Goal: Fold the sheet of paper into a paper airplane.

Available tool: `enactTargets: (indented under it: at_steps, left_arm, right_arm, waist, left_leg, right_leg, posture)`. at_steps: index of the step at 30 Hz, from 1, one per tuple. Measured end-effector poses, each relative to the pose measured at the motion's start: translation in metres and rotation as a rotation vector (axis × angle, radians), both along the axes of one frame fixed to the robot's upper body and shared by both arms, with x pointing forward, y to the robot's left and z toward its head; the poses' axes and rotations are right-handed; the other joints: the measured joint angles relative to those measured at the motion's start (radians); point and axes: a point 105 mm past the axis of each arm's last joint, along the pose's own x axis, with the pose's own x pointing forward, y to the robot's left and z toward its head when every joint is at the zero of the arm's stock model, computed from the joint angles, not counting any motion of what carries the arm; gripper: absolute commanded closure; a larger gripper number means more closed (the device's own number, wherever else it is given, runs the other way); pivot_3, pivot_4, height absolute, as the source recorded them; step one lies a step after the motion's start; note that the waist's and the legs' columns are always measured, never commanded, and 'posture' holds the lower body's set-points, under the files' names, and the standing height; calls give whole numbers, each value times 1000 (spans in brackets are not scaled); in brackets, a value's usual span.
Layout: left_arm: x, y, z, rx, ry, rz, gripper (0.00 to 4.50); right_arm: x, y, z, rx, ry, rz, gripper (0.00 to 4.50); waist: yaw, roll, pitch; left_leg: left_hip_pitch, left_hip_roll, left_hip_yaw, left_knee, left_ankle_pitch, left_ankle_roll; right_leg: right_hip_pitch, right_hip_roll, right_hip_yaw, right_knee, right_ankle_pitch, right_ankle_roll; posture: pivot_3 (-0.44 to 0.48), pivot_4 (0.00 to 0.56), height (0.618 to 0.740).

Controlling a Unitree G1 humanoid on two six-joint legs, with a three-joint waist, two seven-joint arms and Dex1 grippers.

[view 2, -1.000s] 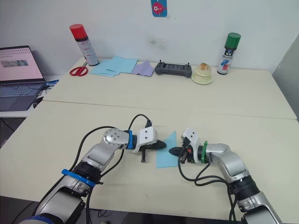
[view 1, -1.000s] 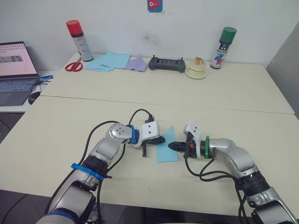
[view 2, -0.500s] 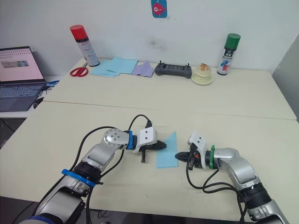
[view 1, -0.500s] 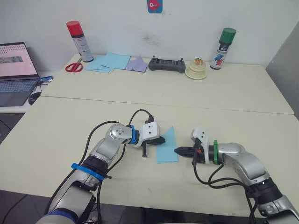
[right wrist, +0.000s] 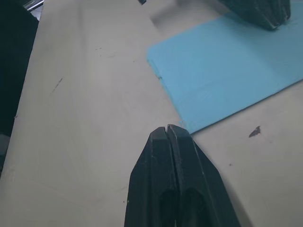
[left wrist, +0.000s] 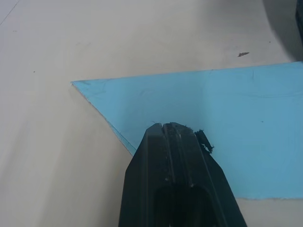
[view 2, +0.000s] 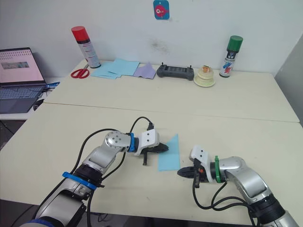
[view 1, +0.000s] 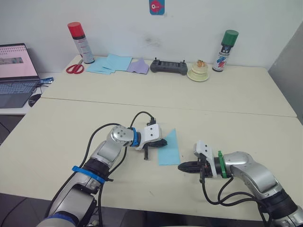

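I see my right gripper [view 1: 182,167], clenched empty, has pulled back off the sheet of paper [view 1: 169,149], while my left gripper [view 1: 163,142], apparently clenched, pins its left edge, so the crease looks pressed.

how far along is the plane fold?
Early. Done: the sheet already lies folded flat on the table, tapering to a point at its far end. In hand: the left gripper, shut, presses its left edge; the right gripper, shut, sits off the near right corner, not touching. Left: the remaining folds; no narrow plane shape yet.
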Motion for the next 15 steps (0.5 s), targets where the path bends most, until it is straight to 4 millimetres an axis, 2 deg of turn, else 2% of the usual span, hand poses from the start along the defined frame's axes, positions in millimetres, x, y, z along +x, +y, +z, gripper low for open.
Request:
enactTargets:
  at_steps: [4, 6, 9, 11, 15]
  left_arm:
    - [1, 2, 3, -50, 18, 26, 4500]
    - [2, 6, 8, -126, 73, 70, 3976]
    - [7, 22, 21, -251, 202, 185, 3118]
    - [14, 41, 39, -337, 248, 270, 2485]
    - [21, 89, 76, -359, 179, 374, 1182]
  right_arm:
    - [-12, -5, 6, 39, 88, -13, 4487]
    - [-13, -3, 16, 82, 118, -38, 4122]
    - [-1, -1, 43, 171, 82, -130, 3136]
    - [5, -3, 58, 211, 61, -191, 2417]
    - [11, -3, 70, 280, 68, -306, 910]
  waist:
    - [1, 0, 2]
    - [-2, 0, 9]
    - [-8, -2, 21]
    - [-11, -5, 25]
    - [-11, -6, 26]
  left_leg:
    - [-3, 0, 0, 0, 0, 0]
    - [-7, 0, 0, 1, 0, 0]
    - [-13, 1, -1, 2, 1, 0]
    - [-20, 3, -2, 2, 1, -2]
    - [-26, 3, -2, 1, 3, -5]
  right_leg:
    - [-1, 0, 0, 0, 0, 0]
    - [-7, 0, 0, 2, 1, 1]
    - [-14, 2, 1, 7, 1, 1]
    - [-21, 4, 0, 9, 1, 1]
    - [-32, 4, 1, 16, 1, -2]
  posture:
    - [0, 150, 740]
    - [0, 150, 740]
    - [0, 150, 740]
    - [0, 150, 740]
    - [0, 150, 740]
